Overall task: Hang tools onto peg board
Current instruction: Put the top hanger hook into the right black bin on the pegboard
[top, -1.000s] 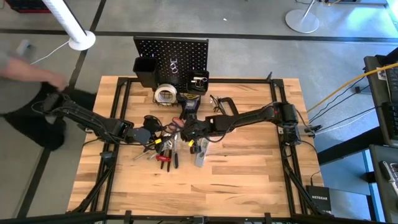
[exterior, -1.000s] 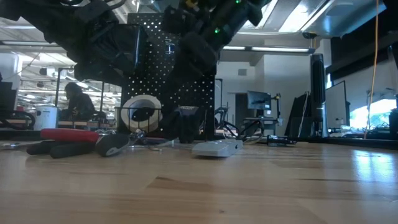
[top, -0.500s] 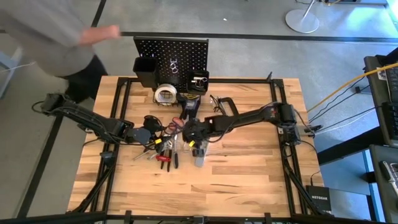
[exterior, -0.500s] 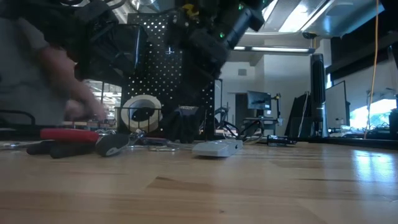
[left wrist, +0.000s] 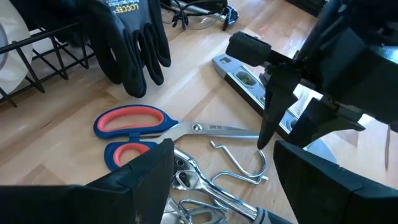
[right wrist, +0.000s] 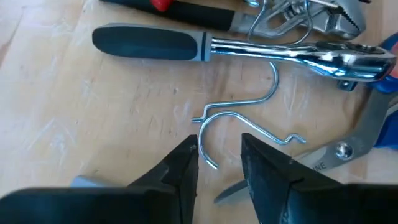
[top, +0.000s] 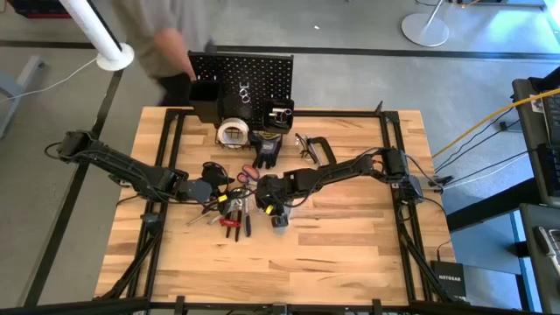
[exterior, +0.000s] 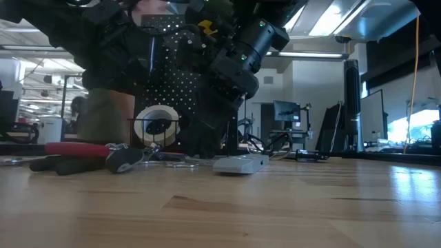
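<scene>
Hovering with fingers parted over a wire hook [right wrist: 249,127], the right gripper [right wrist: 219,163] holds nothing; left gripper [left wrist: 221,180] spread beside scissors [left wrist: 146,129]; tools [top: 229,208] mostly unhung, lying before the board [top: 241,74].

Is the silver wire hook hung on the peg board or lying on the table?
Lying on the table. The hook rests flat on the wood beside the ratchet, with the right gripper just above it.
</scene>
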